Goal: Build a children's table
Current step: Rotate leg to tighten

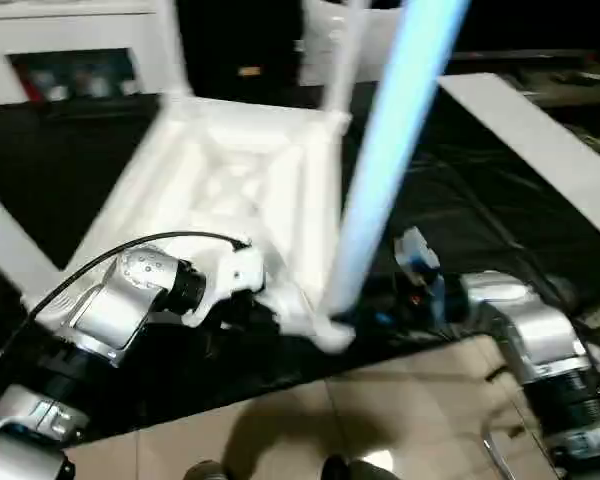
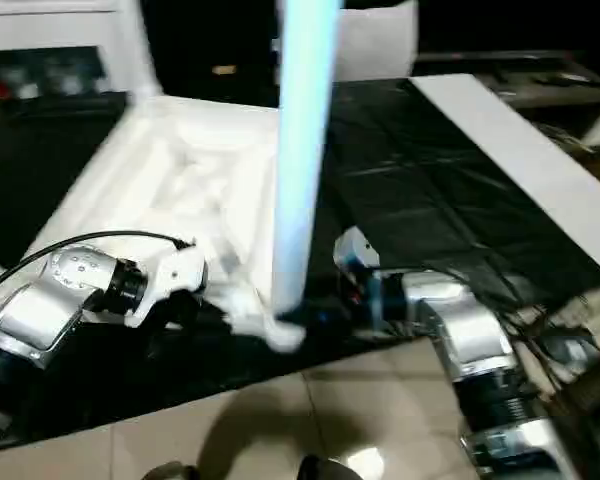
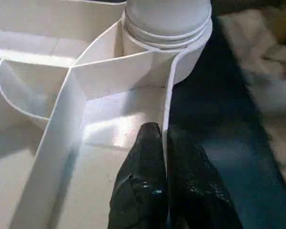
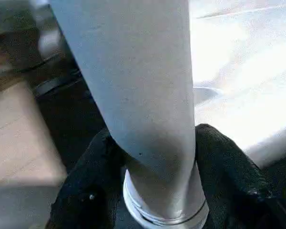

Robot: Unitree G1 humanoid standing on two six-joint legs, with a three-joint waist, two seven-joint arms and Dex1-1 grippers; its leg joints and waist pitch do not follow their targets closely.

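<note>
leg fitting at near corner socket
table top [image 1: 230,180] upside down on black mat; left gripper [image 3: 164,143] pinched shut on its rim wall; right gripper [image 4: 157,191] clamps the leg [image 1: 380,180] near its base; next probably: seat it fully.

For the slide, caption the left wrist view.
Left gripper pinching the upturned tabletop's rim wall beside a leg seated in its corner socket.

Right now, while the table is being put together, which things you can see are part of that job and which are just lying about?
Part of the job:
- upturned table top
- near leg, held by the right gripper
- left gripper, pinching the top's rim

Just lying about:
- flat white board
- white cabinet
- black cloth
</note>
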